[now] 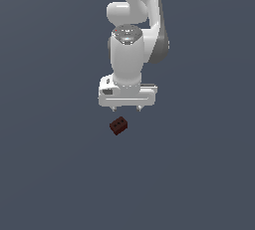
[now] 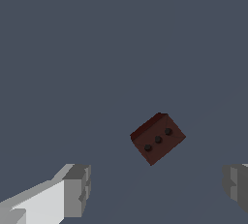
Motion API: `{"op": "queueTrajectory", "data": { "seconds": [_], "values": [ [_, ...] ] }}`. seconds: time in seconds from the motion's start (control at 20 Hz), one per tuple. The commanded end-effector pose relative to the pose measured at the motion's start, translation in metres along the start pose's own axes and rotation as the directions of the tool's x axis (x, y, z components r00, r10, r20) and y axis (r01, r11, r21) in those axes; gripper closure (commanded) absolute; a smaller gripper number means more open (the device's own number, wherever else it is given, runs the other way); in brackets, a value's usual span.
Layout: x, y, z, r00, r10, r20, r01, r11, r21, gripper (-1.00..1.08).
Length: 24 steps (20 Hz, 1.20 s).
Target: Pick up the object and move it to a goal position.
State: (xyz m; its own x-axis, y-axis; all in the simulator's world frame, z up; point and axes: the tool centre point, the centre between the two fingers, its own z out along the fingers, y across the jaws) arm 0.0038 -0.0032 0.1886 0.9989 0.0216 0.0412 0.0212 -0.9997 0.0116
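In the exterior view the scene is a plain slate-grey ground (image 1: 50, 174) with no markings on it, and nothing but that surface fills the view's left. Near the middle the white arm (image 1: 130, 50) comes down from the top edge, its wrist pointing straight down and ending in the broad white gripper (image 1: 126, 108), of which only two short fingertip stubs show beneath the palm bar. Those stubs stand apart, with clear space between them and nothing held. Just below them, and a touch toward the exterior view's left of the gripper's centre, sits the object (image 1: 118, 125), a small dark red-brown block turned at an angle to the gripper bar; it is not touching either fingertip. The wrist view confirms this: the grey pad of one finger (image 2: 77, 189) shows at one edge and the other pad (image 2: 236, 185) at the opposite edge, spread wide, and the object (image 2: 158, 138) lies between their lines but farther off (three small dark holes sit in a row on its upper face), rotated diagonally.
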Motion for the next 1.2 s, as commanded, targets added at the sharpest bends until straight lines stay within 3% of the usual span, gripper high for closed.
{"op": "queueTrajectory", "data": {
  "seconds": [0.0, 0.45, 1.15],
  "values": [
    [0.000, 0.000, 0.000, 1.000, 0.000, 0.000, 0.000, 1.000, 0.000, -0.92],
    [-0.007, 0.020, -0.003, 0.999, 0.048, 0.014, -0.048, 0.999, 0.008, -0.92],
    [-0.007, 0.021, 0.012, 0.988, 0.154, 0.019, -0.154, 0.988, 0.011, -0.92]
  ]
}}
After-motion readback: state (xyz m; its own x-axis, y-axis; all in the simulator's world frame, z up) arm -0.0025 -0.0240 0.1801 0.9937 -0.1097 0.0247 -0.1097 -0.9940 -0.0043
